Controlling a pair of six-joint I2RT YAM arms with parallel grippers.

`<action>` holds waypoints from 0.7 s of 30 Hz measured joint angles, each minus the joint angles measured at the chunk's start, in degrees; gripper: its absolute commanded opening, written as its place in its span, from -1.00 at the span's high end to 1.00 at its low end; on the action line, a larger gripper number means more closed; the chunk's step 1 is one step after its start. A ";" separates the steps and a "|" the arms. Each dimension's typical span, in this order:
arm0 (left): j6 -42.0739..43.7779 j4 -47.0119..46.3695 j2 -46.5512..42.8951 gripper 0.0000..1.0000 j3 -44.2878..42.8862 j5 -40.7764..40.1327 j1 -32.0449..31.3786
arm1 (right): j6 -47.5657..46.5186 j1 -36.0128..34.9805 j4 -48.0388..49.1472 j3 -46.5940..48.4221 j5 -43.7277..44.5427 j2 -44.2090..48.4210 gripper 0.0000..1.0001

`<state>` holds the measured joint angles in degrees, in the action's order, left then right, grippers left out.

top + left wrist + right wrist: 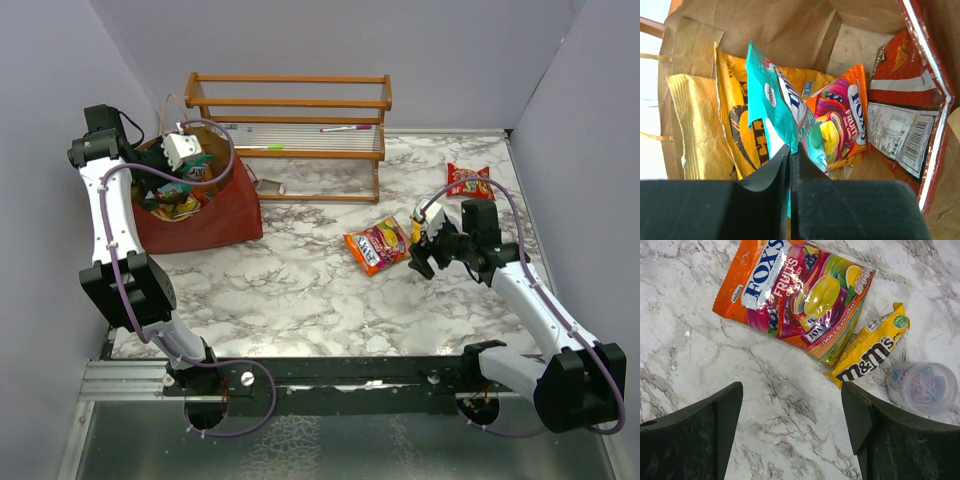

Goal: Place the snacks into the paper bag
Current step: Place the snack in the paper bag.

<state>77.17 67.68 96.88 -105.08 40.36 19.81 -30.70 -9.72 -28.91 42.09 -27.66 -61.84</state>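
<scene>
Top view, paper bag (pixel 205 215): stands open-mouthed at the far left of the table (pixel 300 290), just in front of the wooden rack (pixel 290 100), so packets can go in from above.
Top view, left gripper (pixel 185 150): hangs in the bag's mouth pointing down, the posture for delivering a packet.
Top view, right gripper (pixel 425 245): sits low over the right side of the table, just beside the loose Fox's packet (pixel 377 246). A red packet (pixel 468 181) lies farther back. Both are well apart from the bag and not yet packed.
Left wrist view, jaws: pressed together with no gap showing. The lower corner of the teal packet (pixel 777 107) meets the tips; I cannot tell whether it is pinched or only touching.
Left wrist view, contents: the teal packet stands on edge against the yellow Kettle bag (pixel 740 135) and the bagged Fox's packet (pixel 842 120). The dark red Doritos bag (pixel 905 110) lies along the right wall. The packets probably stand upright because the bag is narrow.
Right wrist view, jaws: spread wide over bare marble with nothing between them, poised short of the loose Fox's packet.
Right wrist view, neighbours: the M&M's pack (pixel 870 347) touches that packet's lower corner, and the translucent cup (pixel 922 387) sits just beside the pack.
Judgement: the wide opening suits a flat packet, but the crowded corner risks snagging the cup.
</scene>
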 measured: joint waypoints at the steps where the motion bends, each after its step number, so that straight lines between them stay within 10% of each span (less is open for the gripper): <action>1: 0.37 0.39 0.00 1.00 0.00 0.31 -0.15 | 0.00 0.00 0.00 0.00 0.02 -0.11 -0.61; 12: 6.08 9.77 3.80 1.00 -8.72 1.22 -5.81 | 0.00 0.00 -0.02 0.00 0.02 -0.33 -0.61; 21: 3.76 12.04 10.29 0.01 -11.19 -2.38 -11.30 | 0.00 0.00 -0.02 0.00 0.02 -0.37 -0.61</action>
<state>80.93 79.72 107.18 -116.27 37.98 8.51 -30.70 -9.72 -28.93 42.09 -27.64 -62.22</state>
